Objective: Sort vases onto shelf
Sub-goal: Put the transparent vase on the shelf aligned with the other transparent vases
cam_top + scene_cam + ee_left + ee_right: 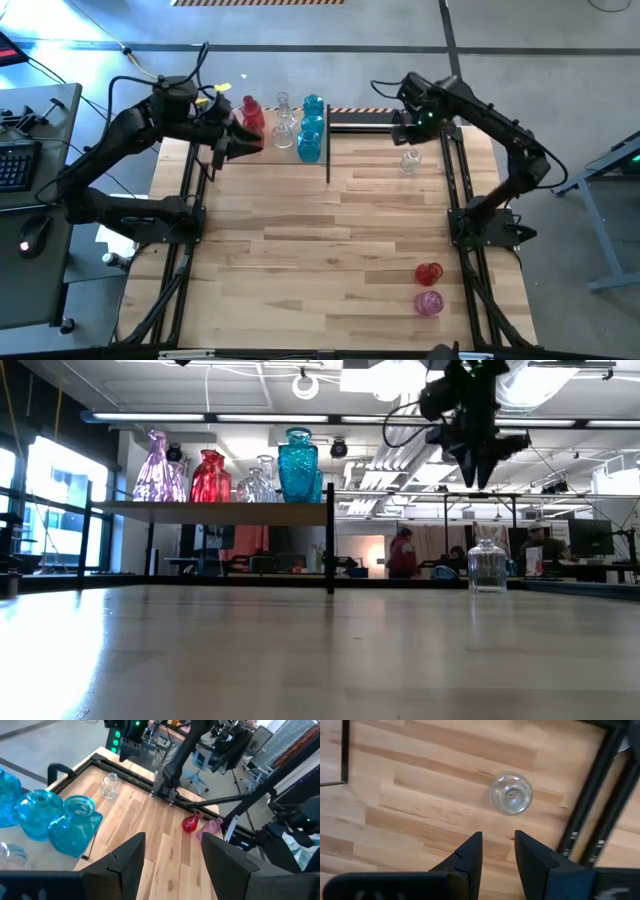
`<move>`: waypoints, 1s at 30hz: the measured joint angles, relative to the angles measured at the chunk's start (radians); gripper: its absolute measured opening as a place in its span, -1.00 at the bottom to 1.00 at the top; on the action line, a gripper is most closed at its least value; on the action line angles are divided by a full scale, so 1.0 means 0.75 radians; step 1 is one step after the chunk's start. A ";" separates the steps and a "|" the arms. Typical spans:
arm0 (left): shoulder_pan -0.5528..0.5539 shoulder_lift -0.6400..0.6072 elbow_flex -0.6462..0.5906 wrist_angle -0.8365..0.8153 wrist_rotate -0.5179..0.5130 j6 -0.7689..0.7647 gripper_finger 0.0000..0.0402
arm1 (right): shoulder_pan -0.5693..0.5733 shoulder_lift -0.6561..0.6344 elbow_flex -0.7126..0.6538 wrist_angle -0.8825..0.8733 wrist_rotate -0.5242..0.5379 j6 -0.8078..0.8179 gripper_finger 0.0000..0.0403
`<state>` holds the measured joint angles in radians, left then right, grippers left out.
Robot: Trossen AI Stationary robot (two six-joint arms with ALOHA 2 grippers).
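From above, the shelf (300, 150) is seen with red, clear and blue vases (312, 125) on it, the left gripper (232, 142) is beside them with nothing held, and the right gripper (408, 128) is up over a clear vase (409, 161) on the table. From the right wrist, that clear vase (510, 794) is seen below fingers (470, 854) set a little apart and empty. The picking-up step is judged to be in hand; next, the gripper must be lowered and closed on the neck.
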<state>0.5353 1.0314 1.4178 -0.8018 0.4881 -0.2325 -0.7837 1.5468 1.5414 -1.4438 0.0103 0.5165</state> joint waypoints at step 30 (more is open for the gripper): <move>0.000 0.019 -0.001 -0.012 -0.002 0.002 -0.07 | -0.162 -0.116 -0.507 0.444 0.052 0.185 -0.53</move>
<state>0.5350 1.0454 1.4174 -0.8108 0.4867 -0.2311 -0.9054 1.4597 1.1610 -1.1107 0.0494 0.6552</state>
